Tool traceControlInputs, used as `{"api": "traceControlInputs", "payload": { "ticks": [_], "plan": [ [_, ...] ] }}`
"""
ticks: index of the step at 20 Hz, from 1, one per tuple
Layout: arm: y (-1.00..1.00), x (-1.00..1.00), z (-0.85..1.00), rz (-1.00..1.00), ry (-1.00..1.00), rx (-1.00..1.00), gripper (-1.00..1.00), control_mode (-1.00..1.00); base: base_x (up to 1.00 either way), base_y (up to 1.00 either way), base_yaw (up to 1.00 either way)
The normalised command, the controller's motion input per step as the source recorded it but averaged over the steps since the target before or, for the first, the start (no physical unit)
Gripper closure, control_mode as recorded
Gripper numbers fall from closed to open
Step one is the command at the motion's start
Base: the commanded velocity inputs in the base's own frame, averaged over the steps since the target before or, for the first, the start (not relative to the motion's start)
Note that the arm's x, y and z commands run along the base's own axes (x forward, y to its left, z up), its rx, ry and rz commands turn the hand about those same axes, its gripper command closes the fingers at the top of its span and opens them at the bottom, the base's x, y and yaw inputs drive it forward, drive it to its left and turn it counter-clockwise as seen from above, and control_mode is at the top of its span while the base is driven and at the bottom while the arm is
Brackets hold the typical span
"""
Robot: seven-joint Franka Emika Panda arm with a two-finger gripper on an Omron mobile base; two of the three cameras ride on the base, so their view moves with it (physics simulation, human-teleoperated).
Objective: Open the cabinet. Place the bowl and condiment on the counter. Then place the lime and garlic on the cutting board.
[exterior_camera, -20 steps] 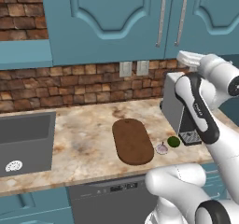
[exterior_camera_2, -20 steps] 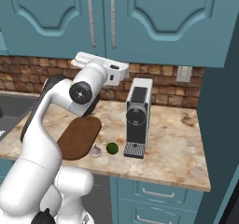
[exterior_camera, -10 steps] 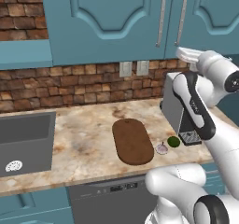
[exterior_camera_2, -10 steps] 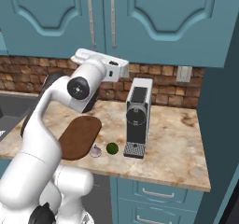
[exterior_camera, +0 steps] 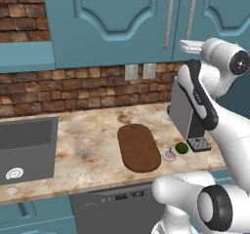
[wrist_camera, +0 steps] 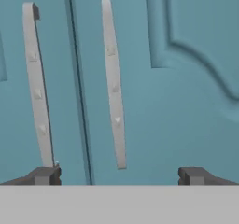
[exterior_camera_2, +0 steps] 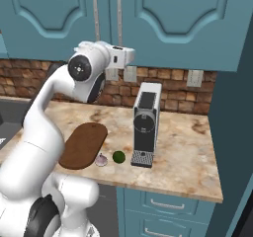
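Approaching the closed cabinet with the gripper spread wide, lining the fingertips up to straddle the right door's bar handle squarely before closing, keeping clear of the neighbouring handle beside it.

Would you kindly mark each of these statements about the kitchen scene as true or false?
1. The cabinet doors are shut. True.
2. The lime lies on the cutting board. False: it sits on the counter, beside the board.
3. The hand is open, facing the two bar handles. True.
4. The garlic rests in the sink. False: it lies on the counter between board and lime.
5. The coffee machine stands left of the cutting board in the right base view. False: it stands to its right.
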Motion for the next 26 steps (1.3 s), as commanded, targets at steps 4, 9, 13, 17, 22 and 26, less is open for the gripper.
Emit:
{"api": "traceControlInputs", "payload": {
  "ticks": [4,9,13,17,22,26],
  "plan": [
    [0.05,0.16,0.31,0.0,0.03,-0.06,-1.0,-1.0,0.0,0.0,0.0],
    [0.0,0.26,0.25,0.0,0.08,-0.02,-1.0,-1.0,0.0,0.0,0.0],
    [-0.01,0.28,0.27,0.0,0.07,0.0,-1.0,-1.0,0.0,0.0,0.0],
    [-0.09,0.34,0.05,0.0,0.02,-0.02,-1.0,-1.0,0.0,0.0,0.0],
    [-0.07,0.34,0.0,0.0,0.0,-0.03,-1.0,-1.0,0.0,0.0,0.0],
    [0.0,0.29,0.05,0.0,0.0,-0.03,-1.0,-1.0,0.0,0.0,0.0]
  ]
}}
